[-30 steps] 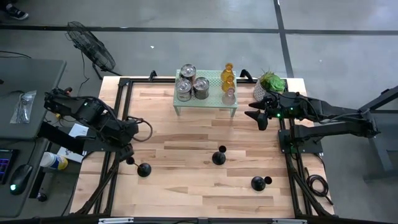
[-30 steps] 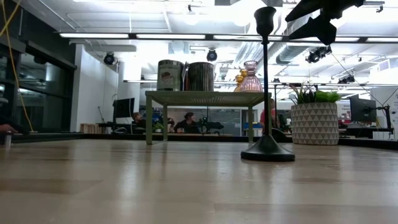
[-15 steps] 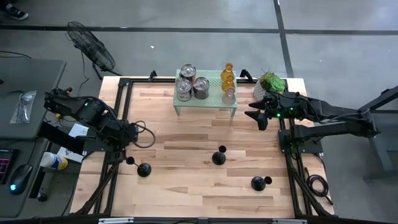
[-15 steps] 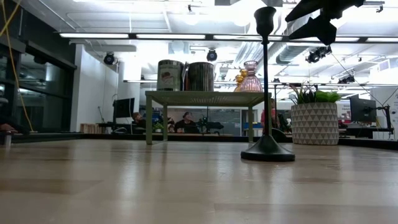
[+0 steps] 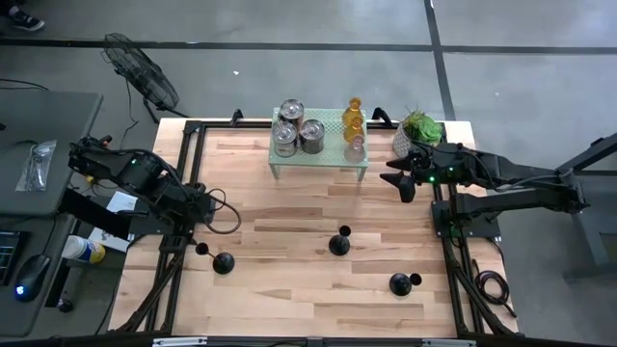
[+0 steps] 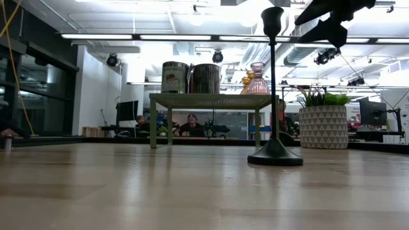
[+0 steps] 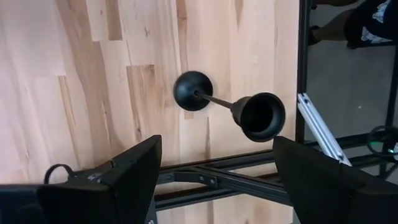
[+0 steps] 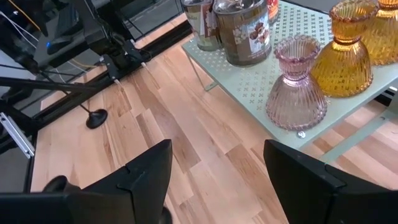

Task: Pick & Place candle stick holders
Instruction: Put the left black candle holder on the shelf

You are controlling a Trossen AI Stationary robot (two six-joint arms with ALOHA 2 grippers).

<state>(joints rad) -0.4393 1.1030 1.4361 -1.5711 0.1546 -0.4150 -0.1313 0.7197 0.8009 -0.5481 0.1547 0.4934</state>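
The left gripper [image 7: 214,168] hung over the left edge of the table [image 5: 289,207], its fingers [image 7: 134,168] spread wide with nothing between them. Just beyond it stood a black candlestick [image 7: 227,107], upright on its round base, touching neither finger. In the high view that same stick [image 5: 219,260] sat near the table's left rail, just in front of the left gripper [image 5: 200,214].

The right gripper [image 8: 217,180] hovered near the right end of the pale green rack [image 5: 320,143], beside the potted plant [image 5: 418,127]. Its fingers [image 8: 311,180] also stood well apart and held nothing. Ahead of it, on the rack [image 8: 261,84], the pink glass holder [image 8: 297,84] stood next to an amber glass holder [image 8: 348,50], with the silver metal cups [image 8: 239,28] farther along. From above, the right gripper [image 5: 403,179] was off the rack's right corner, touching none of the holders.

Two more black candlesticks were on the bare wood: one near the middle [image 5: 339,242] and one toward the front right [image 5: 402,282]. In the low view one black stick [image 6: 275,89] stood upright in the foreground, the rack [image 6: 211,101] with its cups and glass holders behind it and the right arm [image 6: 329,22] above.
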